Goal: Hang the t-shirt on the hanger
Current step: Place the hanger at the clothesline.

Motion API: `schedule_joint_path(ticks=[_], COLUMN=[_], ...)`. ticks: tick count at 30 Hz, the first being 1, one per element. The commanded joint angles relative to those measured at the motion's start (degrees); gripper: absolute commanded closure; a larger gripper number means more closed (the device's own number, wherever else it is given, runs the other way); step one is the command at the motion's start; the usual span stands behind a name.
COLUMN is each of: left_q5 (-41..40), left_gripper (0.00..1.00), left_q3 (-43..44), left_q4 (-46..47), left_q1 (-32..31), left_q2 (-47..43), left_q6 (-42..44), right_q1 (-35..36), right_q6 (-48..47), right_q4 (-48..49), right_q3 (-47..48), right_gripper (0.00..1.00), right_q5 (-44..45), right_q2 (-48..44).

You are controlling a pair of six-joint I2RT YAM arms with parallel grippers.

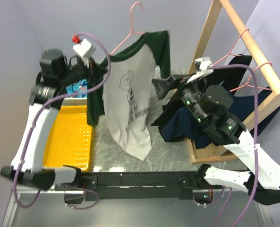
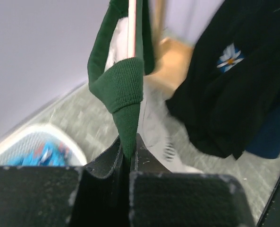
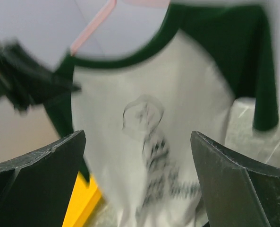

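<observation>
Grey marbled tabletop [image 1: 173,151] with a wood rack [image 1: 253,52] at right; the t-shirt [image 1: 128,101] hangs in the air over it between the arms. Its collar sits around the hanger [image 3: 94,23], the hook pokes up out of the neck, and the hem is down near the tabletop. Shirt is soft, limp, light knit with an off-white front and dark green ribbed trim, and will likely sag and slide on the thin smooth pink wire, so the best hold looks like a doubled sleeve edge or hem, not the flat front. Left end effector [image 2: 129,163] is clenched on the green shoulder by the collar; right end effector [image 3: 137,135] is released wide, facing the shirt front, grasping nothing.
</observation>
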Motion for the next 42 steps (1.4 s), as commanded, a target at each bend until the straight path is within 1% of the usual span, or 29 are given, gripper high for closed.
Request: schedule_joint_path(ticks=[1,2,3,4,6,8,9,11,13,14,18,19,20,23,27,34,42], left_q5=[17.6,18.8,19.6,21.2,22.2,23.9,23.8,23.1,21.3,19.0,16.3,15.7,15.1,11.2,6.4,-0.3,-3.6], left_gripper=[0.99,0.99,0.99,0.99,0.99,0.99,0.99,0.99,0.99,0.99,0.99,0.99,0.99,0.99,0.99,0.99,0.99], left_q3=[14.8,17.5,20.2,25.0,29.0,33.6,36.4,38.4,41.7,43.1,48.8,49.0,48.9,48.3,50.7,51.7,54.0], left_q4=[7.9,7.0,6.3,5.5,5.6,6.2,6.2,7.3,6.9,6.6,9.6,10.4,11.3,13.8,13.8,18.3,23.4], left_q1=[0.6,0.6,0.6,0.6,0.6,0.3,-0.2,-2.0,-5.2,-6.3,-9.1,-10.2,-10.9,-14.0,-17.9,-24.0,-27.5], left_q2=[8.2,10.2,14.1,15.9,20.7,23.5,25.9,27.9,30.5,31.4,37.0,37.6,38.0,39.5,43.3,47.1,51.9], left_q6=[-0.4,-0.1,0.0,-0.1,-1.1,-1.9,-2.1,-2.6,-1.7,-1.3,-3.1,-5.3,-5.6,-5.7,-4.5,-4.9,-6.3], right_q1=[1.4,1.6,2.5,3.0,4.5,5.6,6.7,7.4,8.9,9.6,12.9,13.7,15.2,18.4,21.9,24.8,26.8], right_q6=[4.0,4.2,4.7,4.9,5.5,5.4,5.4,5.2,5.4,5.2,4.9,4.8,4.6,4.2,3.6,3.9,4.9], right_q4=[-0.1,-0.5,-0.5,-0.5,-0.8,-1.3,-1.4,-1.3,-1.0,-0.8,1.0,1.2,1.3,1.3,0.4,-0.3,-1.0], right_q3=[-4.5,-5.4,-6.4,-8.5,-10.6,-13.0,-14.7,-16.5,-19.1,-19.8,-23.7,-24.2,-24.6,-26.1,-26.4,-28.3,-30.3], right_gripper=[0.00,0.00,0.00,0.00,0.00,0.00,0.00,0.00,0.00,0.00,0.01,0.01,0.01,0.01,0.02,0.03,0.04], right_q5=[1.4,1.5,1.6,1.7,2.1,2.5,2.6,2.6,2.6,2.2,1.4,1.3,1.3,2.6,6.9,11.4,14.9], right_q2=[-1.4,-1.7,-2.7,-3.1,-4.1,-4.4,-4.7,-5.4,-5.9,-6.2,-7.9,-8.1,-8.3,-8.1,-8.3,-10.2,-12.6])
